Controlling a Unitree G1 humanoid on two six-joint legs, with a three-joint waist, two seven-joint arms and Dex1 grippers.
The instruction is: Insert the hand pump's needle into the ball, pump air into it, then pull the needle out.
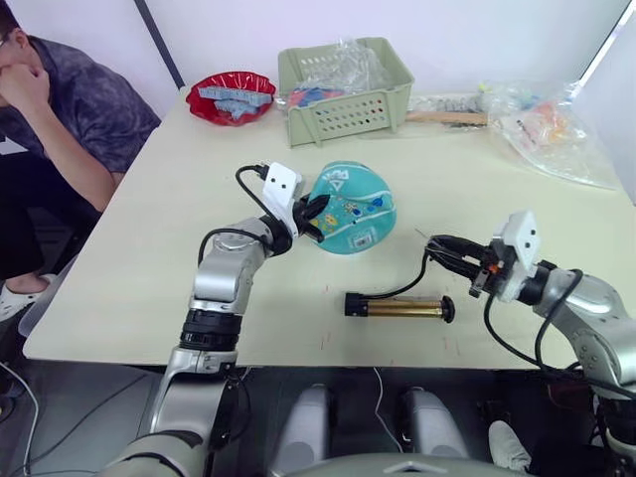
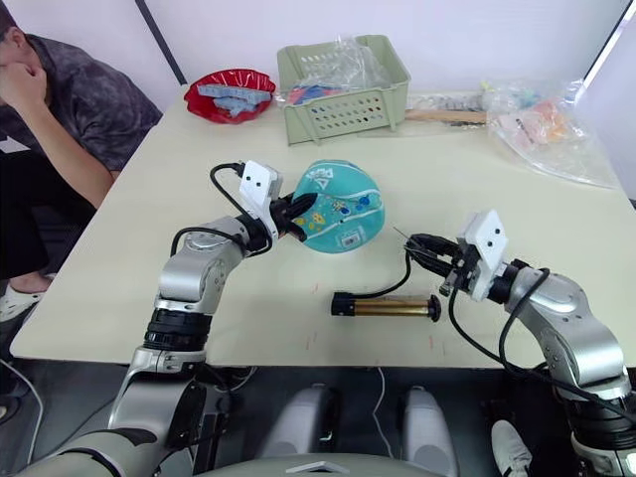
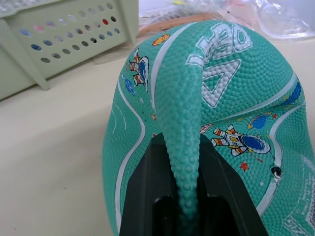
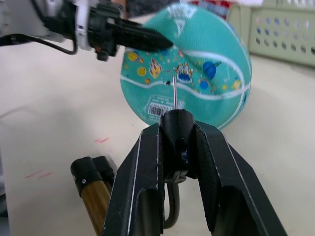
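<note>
The teal ball (image 1: 356, 211) lies partly deflated at mid-table. My left gripper (image 1: 318, 216) reaches it from the left and is shut on a raised fold of its rubber (image 3: 181, 123). A small dark valve hole (image 4: 168, 82) shows on the side facing my right gripper. The brass hand pump (image 1: 402, 306) lies flat near the table's front edge, its thin black hose (image 1: 412, 284) curving up to my right gripper (image 1: 449, 250). That gripper is shut on the black fitting (image 4: 177, 123) of the needle (image 4: 174, 93), which points at the ball, a short gap away.
A green perforated basket (image 1: 343, 94) and a red bowl (image 1: 231, 96) stand at the back. Clear plastic bags (image 1: 552, 124) lie at the back right. A person (image 1: 60, 109) sits at the table's left side.
</note>
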